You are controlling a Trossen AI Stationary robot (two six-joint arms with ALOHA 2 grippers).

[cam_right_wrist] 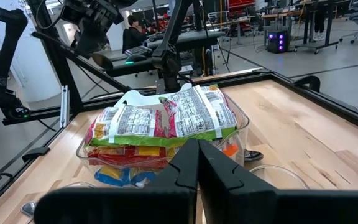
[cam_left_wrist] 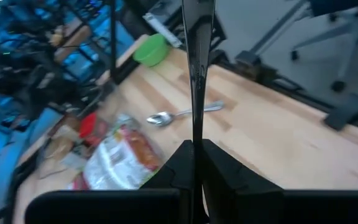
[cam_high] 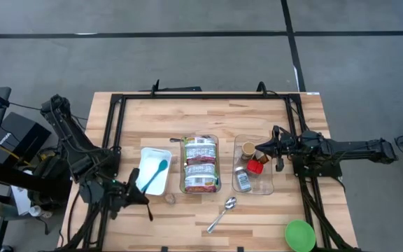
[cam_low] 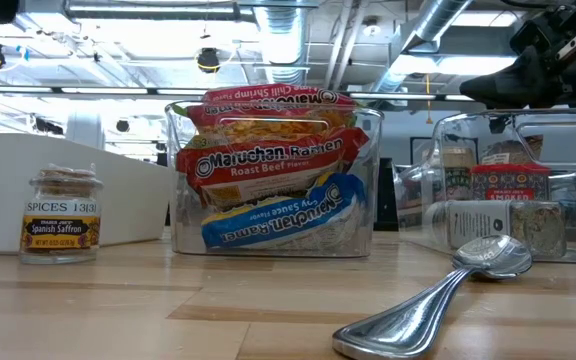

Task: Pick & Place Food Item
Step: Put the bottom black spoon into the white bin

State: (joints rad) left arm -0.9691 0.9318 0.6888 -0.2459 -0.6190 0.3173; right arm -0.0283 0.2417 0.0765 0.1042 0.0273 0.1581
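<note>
- Two end effectors are clenched, the left on a thin black utensil, the right on nothing: the left end effector (cam_high: pixel 144 198) hangs near the bench's front-left corner, just beside the white tray (cam_high: pixel 147 155) holding a teal spoon (cam_high: pixel 156 172); the right end effector (cam_high: pixel 263 149) hovers over the clear spice bin (cam_high: pixel 266 185).
- Food lies in the middle: ramen packets (cam_high: pixel 201 164) fill a clear tub (cam_low: pixel 373 180), and a saffron jar (cam_low: pixel 61 214) stands alone on the bench (cam_high: pixel 271 217) just in front of the tray.
- Which item is meant I cannot tell; whichever arm goes should part its fingers before descending and come straight down, clear of the bin wall.
- Room is tight between tub and bin; the front of the bench is freer, save a metal spoon (cam_high: pixel 222 213) and a green bowl (cam_high: pixel 299 234) at the front-right corner.
</note>
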